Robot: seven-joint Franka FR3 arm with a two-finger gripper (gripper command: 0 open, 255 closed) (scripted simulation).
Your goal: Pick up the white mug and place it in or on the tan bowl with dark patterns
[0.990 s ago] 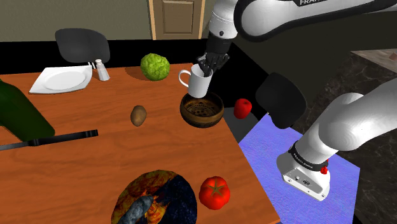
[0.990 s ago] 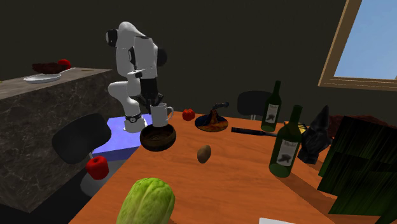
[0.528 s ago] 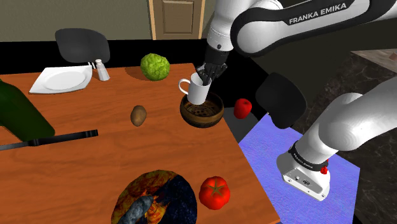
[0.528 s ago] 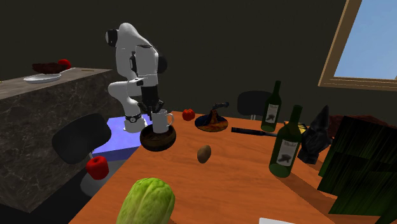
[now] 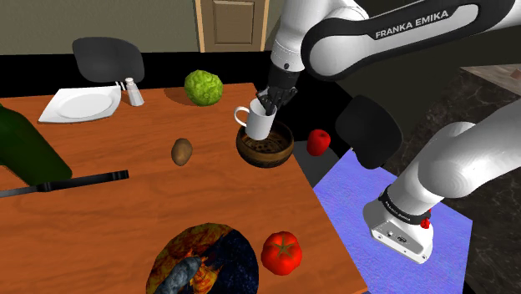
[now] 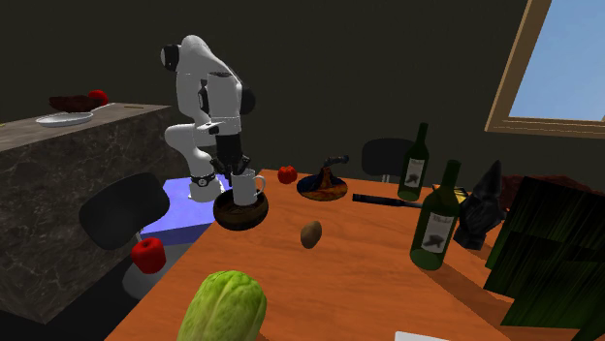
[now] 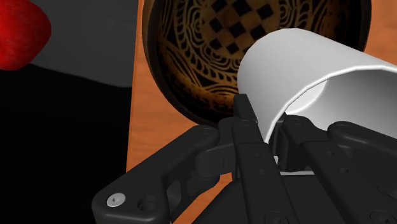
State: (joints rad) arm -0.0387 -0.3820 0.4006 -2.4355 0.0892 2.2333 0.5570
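As the gripper [image 5: 267, 103] clasps its rim, the white mug [image 5: 259, 124] hangs upright, mouth up, over the bowl [image 5: 282, 154].

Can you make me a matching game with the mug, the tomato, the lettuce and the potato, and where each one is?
Things
1. white mug
2. tomato
3. lettuce
4. potato

Places
A. near the shaker, by the table's far edge
B. beside the colourful plate
C. clasped by the gripper over the patterned bowl
D. lying between the black knife and the bowl

Pairs: 1-C, 2-B, 3-A, 4-D
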